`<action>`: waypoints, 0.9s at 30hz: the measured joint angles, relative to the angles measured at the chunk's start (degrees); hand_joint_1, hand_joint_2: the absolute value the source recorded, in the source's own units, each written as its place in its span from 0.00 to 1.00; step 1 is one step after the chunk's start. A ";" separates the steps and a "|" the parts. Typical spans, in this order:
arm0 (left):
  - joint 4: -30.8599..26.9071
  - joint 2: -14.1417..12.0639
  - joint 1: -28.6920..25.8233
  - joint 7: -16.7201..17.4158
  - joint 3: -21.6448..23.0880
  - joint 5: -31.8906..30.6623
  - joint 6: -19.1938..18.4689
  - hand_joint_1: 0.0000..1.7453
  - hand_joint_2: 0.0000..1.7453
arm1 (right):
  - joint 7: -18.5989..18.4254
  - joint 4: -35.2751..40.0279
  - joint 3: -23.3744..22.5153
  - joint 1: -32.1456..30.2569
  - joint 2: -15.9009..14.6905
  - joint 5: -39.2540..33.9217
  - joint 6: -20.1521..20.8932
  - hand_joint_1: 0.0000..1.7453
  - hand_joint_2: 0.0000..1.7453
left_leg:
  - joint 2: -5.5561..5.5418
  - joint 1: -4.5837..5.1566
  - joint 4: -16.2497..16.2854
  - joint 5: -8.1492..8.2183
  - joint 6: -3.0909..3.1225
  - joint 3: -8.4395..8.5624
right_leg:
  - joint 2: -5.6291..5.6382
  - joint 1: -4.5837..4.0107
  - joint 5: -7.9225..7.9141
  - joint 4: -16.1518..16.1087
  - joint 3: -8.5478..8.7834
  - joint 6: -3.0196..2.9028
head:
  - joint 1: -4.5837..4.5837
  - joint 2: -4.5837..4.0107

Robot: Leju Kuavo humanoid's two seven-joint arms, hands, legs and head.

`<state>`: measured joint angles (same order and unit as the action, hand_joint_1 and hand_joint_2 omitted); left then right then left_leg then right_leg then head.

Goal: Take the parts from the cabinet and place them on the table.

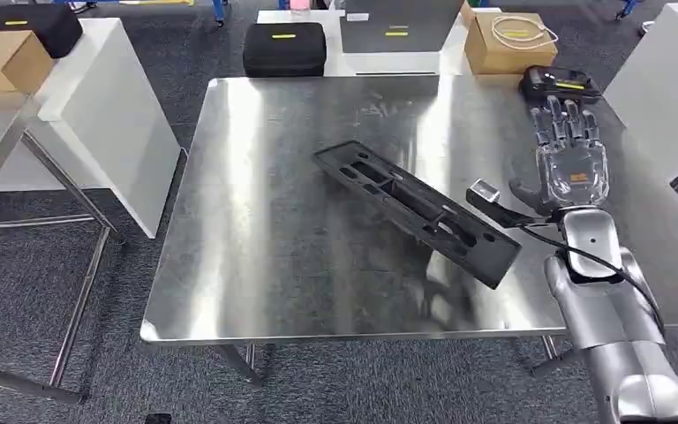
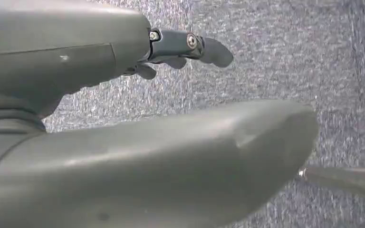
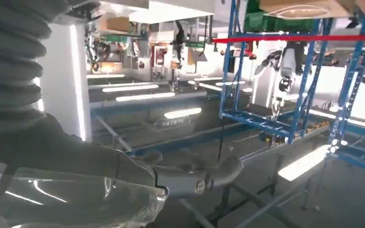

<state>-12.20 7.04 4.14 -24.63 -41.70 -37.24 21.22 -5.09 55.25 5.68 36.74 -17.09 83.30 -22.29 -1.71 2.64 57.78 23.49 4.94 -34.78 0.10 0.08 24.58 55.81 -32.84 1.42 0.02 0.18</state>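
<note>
We see the long black part (image 1: pixel 419 210) lying flat on the steel table (image 1: pixel 256 247), our right hand (image 1: pixel 570 157) just beside it, fingers spread and empty, our left hand (image 2: pixel 123 118) holding nothing.

Long black part (image 1: pixel 417 210) lying diagonally on steel table (image 1: pixel 256 230), right robot hand (image 1: pixel 569 159) empty beside it

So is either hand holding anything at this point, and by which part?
Nothing is held. The right hand is open above the steel table, apart from the long black part lying on it. The left hand hangs over carpet, fingers loose, holding nothing.
</note>
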 joint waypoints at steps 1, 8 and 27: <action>-0.02 -0.18 0.03 0.07 0.00 -0.07 0.00 0.00 0.00 | 0.26 -0.04 -0.13 -0.02 -0.15 -0.04 0.00 0.00 0.00 | 0.10 -0.09 0.37 0.25 -0.23 -0.35 | -0.04 1.28 -0.49 -0.62 0.08 -0.70 | -0.11 0.00; 0.00 -0.15 0.11 0.26 0.02 -0.44 0.02 0.00 0.00 | 0.39 -0.35 -0.53 -0.99 -0.70 -0.13 -0.07 0.00 0.00 | 1.51 -3.74 15.61 8.32 -4.64 -5.00 | -0.16 1.71 -1.27 -0.34 -0.94 -0.94 | 0.18 0.00; 0.00 0.15 0.96 1.68 0.33 -1.97 0.35 0.00 0.00 | -0.81 0.15 -2.43 -2.66 -2.40 1.35 -1.92 0.00 1.00 | 1.07 -1.40 -0.54 1.95 -1.32 2.36 | -0.12 0.96 -0.07 -0.13 -0.03 1.08 | -0.04 0.00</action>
<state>-12.20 7.19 5.10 -22.95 -41.38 -39.21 21.57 -5.90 55.41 3.26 34.08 -19.50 84.65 -24.22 -0.63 1.24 57.25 25.43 3.62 -32.42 -0.02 1.04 24.51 55.68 -32.87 2.50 -0.02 0.18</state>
